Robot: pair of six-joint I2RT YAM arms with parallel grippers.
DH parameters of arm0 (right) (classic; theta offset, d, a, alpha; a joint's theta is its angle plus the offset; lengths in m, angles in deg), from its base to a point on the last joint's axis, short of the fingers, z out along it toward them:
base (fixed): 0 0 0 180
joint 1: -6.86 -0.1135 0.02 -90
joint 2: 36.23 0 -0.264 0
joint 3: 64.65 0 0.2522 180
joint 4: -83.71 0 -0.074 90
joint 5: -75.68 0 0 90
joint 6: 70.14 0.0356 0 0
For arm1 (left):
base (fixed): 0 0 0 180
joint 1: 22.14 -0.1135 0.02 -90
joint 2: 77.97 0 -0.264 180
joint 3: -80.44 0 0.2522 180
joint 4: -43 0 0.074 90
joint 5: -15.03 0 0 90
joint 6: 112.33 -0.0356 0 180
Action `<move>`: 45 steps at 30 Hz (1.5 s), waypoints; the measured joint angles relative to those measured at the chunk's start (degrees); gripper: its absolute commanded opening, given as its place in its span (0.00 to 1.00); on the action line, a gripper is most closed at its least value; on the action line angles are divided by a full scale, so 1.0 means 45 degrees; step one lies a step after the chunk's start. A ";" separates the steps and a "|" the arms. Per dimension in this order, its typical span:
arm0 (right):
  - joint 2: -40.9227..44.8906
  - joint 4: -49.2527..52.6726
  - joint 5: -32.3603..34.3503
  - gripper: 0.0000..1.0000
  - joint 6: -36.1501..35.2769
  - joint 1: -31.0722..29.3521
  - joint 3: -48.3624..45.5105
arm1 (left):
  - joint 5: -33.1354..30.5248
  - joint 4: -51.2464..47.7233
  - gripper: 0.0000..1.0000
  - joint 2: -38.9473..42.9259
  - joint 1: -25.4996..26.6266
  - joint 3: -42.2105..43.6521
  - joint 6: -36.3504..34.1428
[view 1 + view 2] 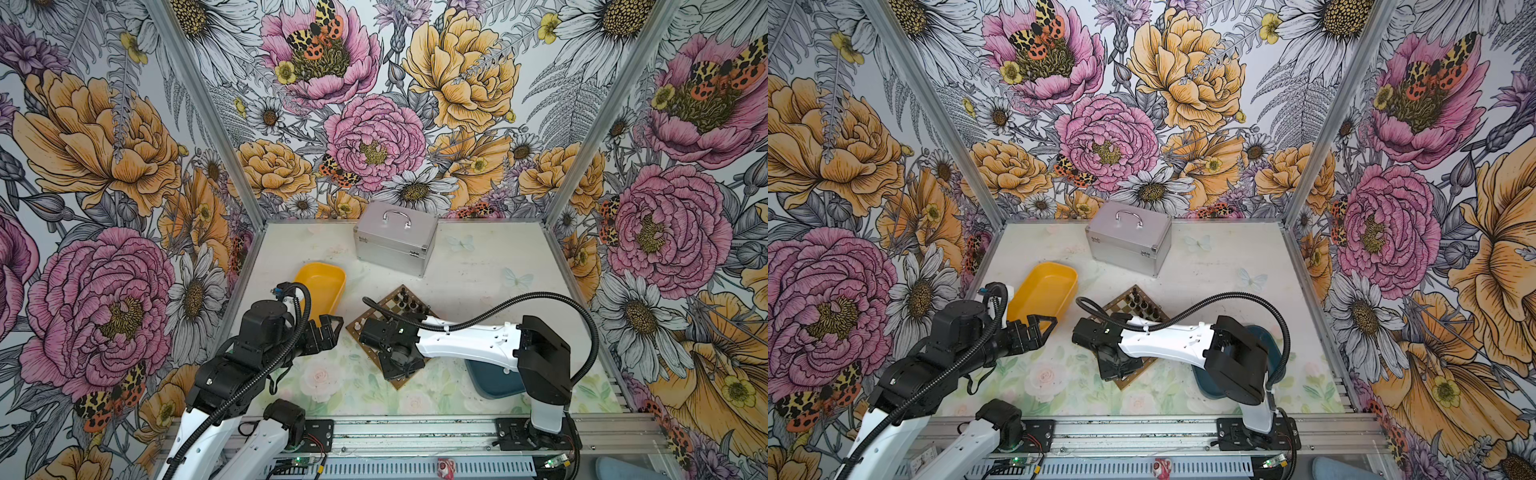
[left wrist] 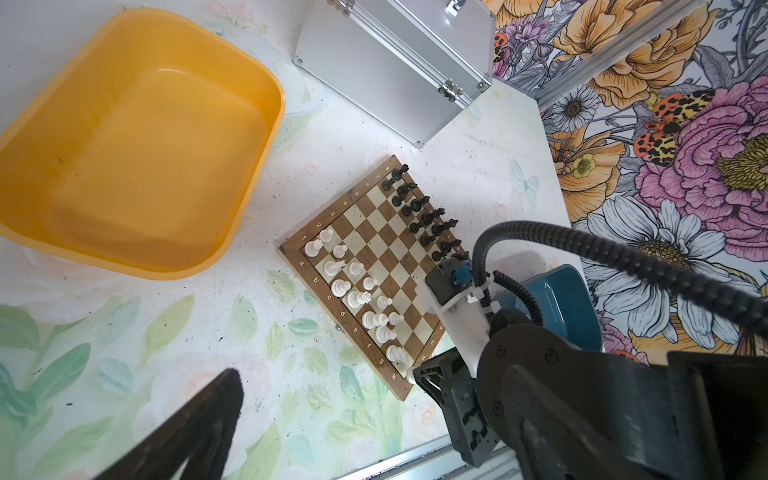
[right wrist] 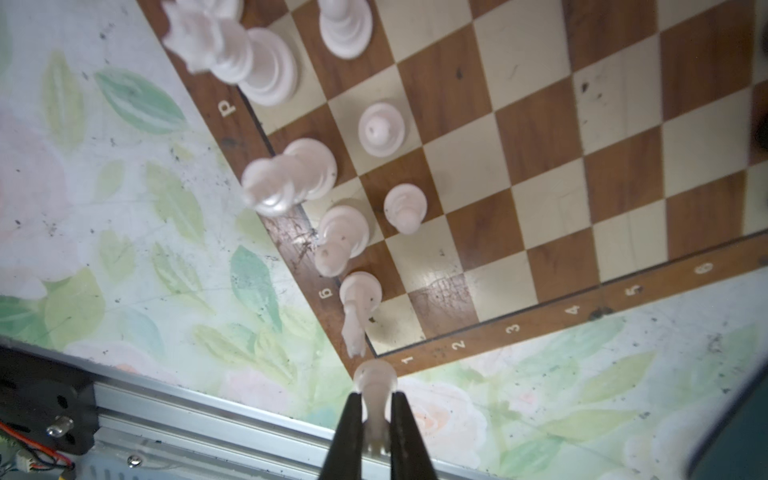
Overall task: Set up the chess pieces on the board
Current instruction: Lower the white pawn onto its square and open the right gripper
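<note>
The board (image 1: 388, 305) lies cornerwise mid-table, also in the left wrist view (image 2: 386, 249). Black chess pieces (image 2: 428, 220) line its far edge and white chess pieces (image 2: 357, 291) its near-left edge. My right gripper (image 3: 376, 399) is shut on a white piece (image 3: 375, 380) with a notched top, which hangs just off the board's near corner beside the white knight (image 3: 357, 307). In both top views the right gripper (image 1: 405, 365) (image 1: 1119, 368) points down over that corner. My left gripper (image 1: 330, 328) stands open and holds nothing, left of the board by the yellow tray; both of its fingers (image 2: 199, 428) show in its wrist view.
A yellow tray (image 1: 322, 286) sits left of the board. A dark teal tray (image 1: 494, 380) lies under the right arm. A silver case (image 1: 392, 237) stands at the back. A metal rail (image 1: 415, 432) runs along the table's front edge.
</note>
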State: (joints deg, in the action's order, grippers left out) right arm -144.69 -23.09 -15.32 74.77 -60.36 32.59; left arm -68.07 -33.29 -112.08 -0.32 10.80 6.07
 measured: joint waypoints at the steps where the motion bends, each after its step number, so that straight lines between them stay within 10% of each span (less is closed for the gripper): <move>1: -0.0005 -0.0087 -0.0010 0.07 0.0029 0.0000 -0.0005 | 0.0005 -0.0073 0.99 0.0000 0.0000 -0.0063 -0.0044; 45: -0.0194 -0.0811 -0.0272 0.08 0.0117 0.0408 -0.0699 | 0.0005 -0.0389 0.99 -0.0481 -0.0083 -0.0539 -0.0311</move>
State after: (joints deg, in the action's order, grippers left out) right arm -145.57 -26.74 -16.54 75.30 -58.53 29.44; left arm -68.05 -35.03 -114.24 -0.69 8.37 4.67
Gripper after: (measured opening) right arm 0.117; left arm 0.987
